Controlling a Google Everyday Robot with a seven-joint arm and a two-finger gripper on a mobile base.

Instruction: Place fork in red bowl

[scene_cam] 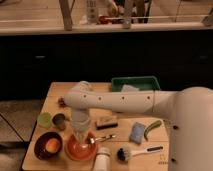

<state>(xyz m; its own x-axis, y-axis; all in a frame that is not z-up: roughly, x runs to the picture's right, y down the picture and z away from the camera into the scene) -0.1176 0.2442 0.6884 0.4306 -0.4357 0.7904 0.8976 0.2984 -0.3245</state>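
Single view only, so no overlap with any other. Set high, behind and above the white arm (120, 102), looking forward and steeply down onto the wooden counter (55, 92). Close in: arm bulk filling the lower right corner, counter's near edge cut off at the bottom. Tool (81, 136) low and left of centre, over the red bowl (75, 149). Dark cabinet fronts and a railing across the top.

The white arm (125, 102) reaches from the right across to the left, bends at its elbow and drops its wrist straight down, the gripper (82, 141) pointing downward near the table's near-left part.
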